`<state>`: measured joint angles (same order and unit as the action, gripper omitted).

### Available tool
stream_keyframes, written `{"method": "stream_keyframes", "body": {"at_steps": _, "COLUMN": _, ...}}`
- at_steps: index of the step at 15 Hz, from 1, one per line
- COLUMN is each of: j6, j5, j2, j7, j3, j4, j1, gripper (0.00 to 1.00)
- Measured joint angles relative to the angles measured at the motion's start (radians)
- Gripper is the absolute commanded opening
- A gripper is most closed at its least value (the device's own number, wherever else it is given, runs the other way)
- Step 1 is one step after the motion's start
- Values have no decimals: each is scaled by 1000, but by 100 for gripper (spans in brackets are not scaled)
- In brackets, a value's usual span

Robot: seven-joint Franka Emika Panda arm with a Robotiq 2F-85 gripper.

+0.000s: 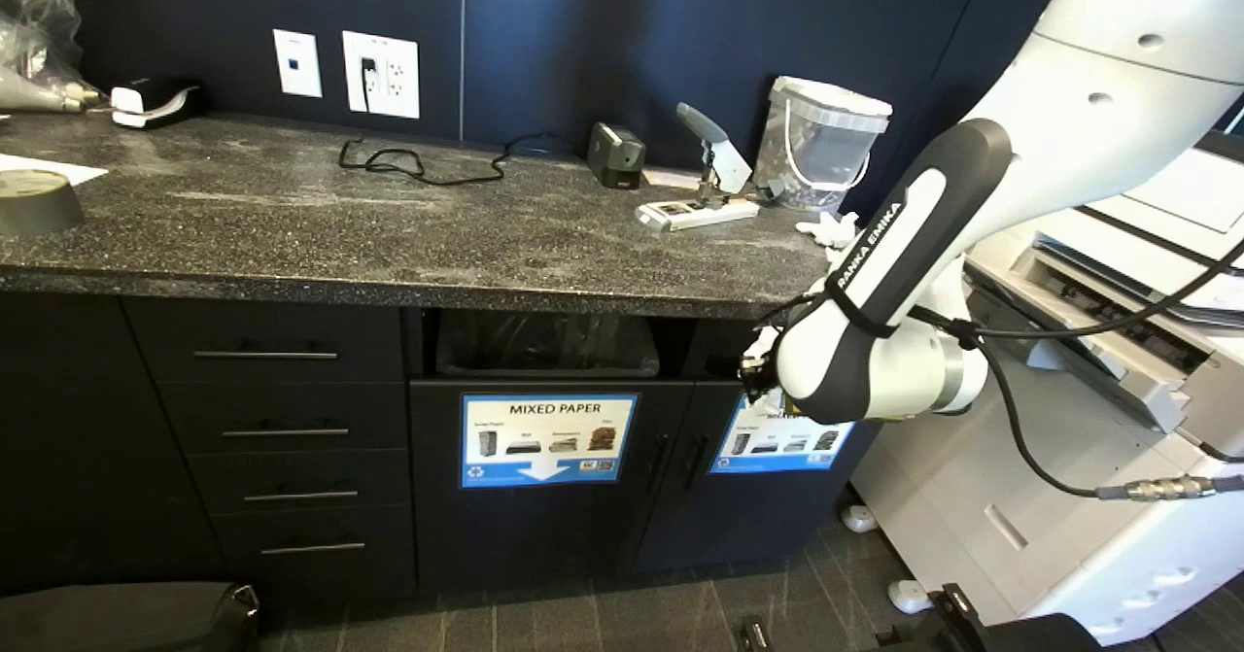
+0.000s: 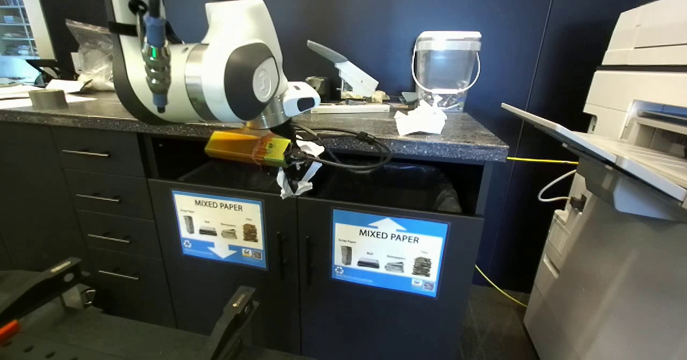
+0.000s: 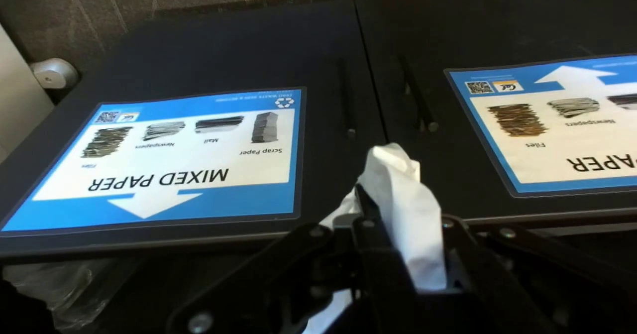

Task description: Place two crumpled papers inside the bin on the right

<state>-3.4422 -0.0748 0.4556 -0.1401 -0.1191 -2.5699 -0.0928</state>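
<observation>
White crumpled paper (image 3: 408, 214) is pinched in the tool (image 3: 405, 227), outside the right-hand bin (image 2: 375, 317) and near the side where its twin (image 1: 544, 531) adjoins it. Letting go this far out would likely drop it down the bin's front or into the twin, and its loose, dangling ends could snag on the bin's top edge. The second wad (image 2: 422, 119) lies above the bin, on the worktop (image 1: 389, 234), not yet collected.

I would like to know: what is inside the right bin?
A plastic liner shows inside the right bin; the front panel hides the lower part, so any contents there cannot be seen.
</observation>
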Motion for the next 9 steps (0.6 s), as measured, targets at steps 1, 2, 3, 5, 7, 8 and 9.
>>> {"method": "stream_keyframes", "body": {"at_steps": 1, "j6": -34, "j5": 6, "j2": 19, "j7": 5, "j3": 15, "j4": 0, "j1": 22, "gripper": 16}}
{"method": "stream_keyframes", "body": {"at_steps": 2, "j6": -70, "j5": 9, "j2": 38, "j7": 7, "j3": 29, "j4": 0, "j1": 43, "gripper": 16}}
{"method": "stream_keyframes", "body": {"at_steps": 3, "j6": -107, "j5": 10, "j2": 59, "j7": 7, "j3": 40, "j4": 1, "j1": 64, "gripper": 16}}
{"method": "stream_keyframes", "body": {"at_steps": 5, "j6": -173, "j5": 10, "j2": 102, "j7": 7, "j3": 61, "j4": 8, "j1": 107, "gripper": 16}}
{"method": "stream_keyframes", "body": {"at_steps": 7, "j6": -219, "j5": 10, "j2": 146, "j7": 11, "j3": 77, "j4": 29, "j1": 139, "gripper": 16}}
{"method": "stream_keyframes", "body": {"at_steps": 8, "j6": -233, "j5": 10, "j2": 169, "j7": 16, "j3": 82, "j4": 47, "j1": 152, "gripper": 16}}
{"method": "stream_keyframes", "body": {"at_steps": 9, "j6": -241, "j5": 10, "j2": 192, "j7": 21, "j3": 86, "j4": 69, "j1": 160, "gripper": 16}}
